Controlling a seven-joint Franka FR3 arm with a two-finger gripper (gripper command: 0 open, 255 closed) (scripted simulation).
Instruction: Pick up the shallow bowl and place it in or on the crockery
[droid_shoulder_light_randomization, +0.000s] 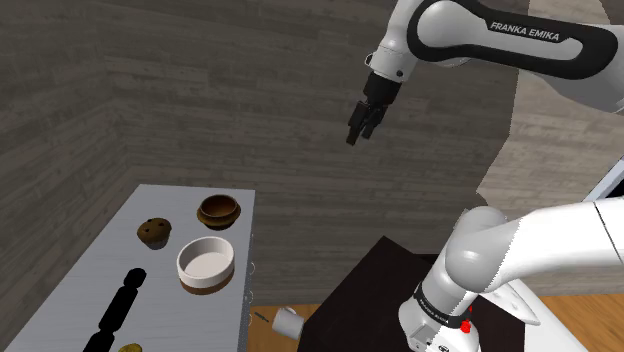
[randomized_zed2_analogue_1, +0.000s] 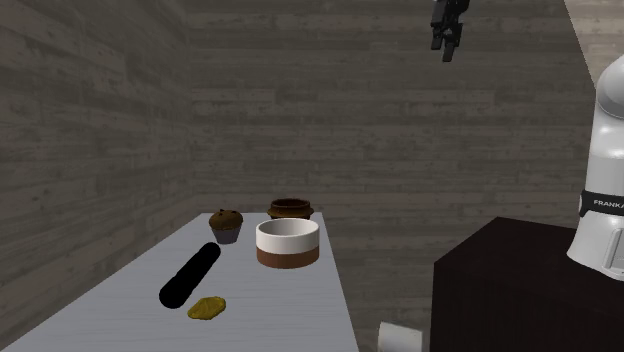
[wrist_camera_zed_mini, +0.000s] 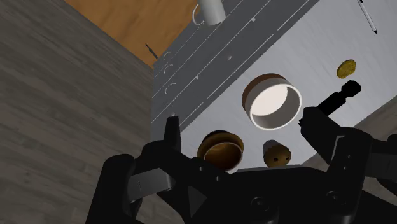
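A small brown shallow bowl (droid_shoulder_light_randomization: 218, 210) (randomized_zed2_analogue_1: 290, 208) (wrist_camera_zed_mini: 221, 147) sits at the far end of the grey table (droid_shoulder_light_randomization: 85, 285) (randomized_zed2_analogue_1: 290, 310). Just in front of it stands the crockery, a deeper white bowl with a brown base (droid_shoulder_light_randomization: 206, 263) (randomized_zed2_analogue_1: 287, 242) (wrist_camera_zed_mini: 272, 102); it looks empty. My black gripper (droid_shoulder_light_randomization: 361, 126) (randomized_zed2_analogue_1: 445, 42) (wrist_camera_zed_mini: 245, 137) hangs high in the air, well above and off to the side of the table. Its fingers (wrist_camera_zed_mini: 172, 135) stand apart with nothing between them.
A brown muffin (droid_shoulder_light_randomization: 155, 232) (randomized_zed2_analogue_1: 226, 226) lies beside the bowls. A black cylindrical object (droid_shoulder_light_randomization: 120, 305) (randomized_zed2_analogue_1: 190, 277) and a yellowish lump (randomized_zed2_analogue_1: 207, 307) lie nearer the table's front. A white mug (droid_shoulder_light_randomization: 287, 320) (wrist_camera_zed_mini: 212, 9) is in mid-air above the wooden floor. The dark stand (randomized_zed2_analogue_1: 510, 280) is close by.
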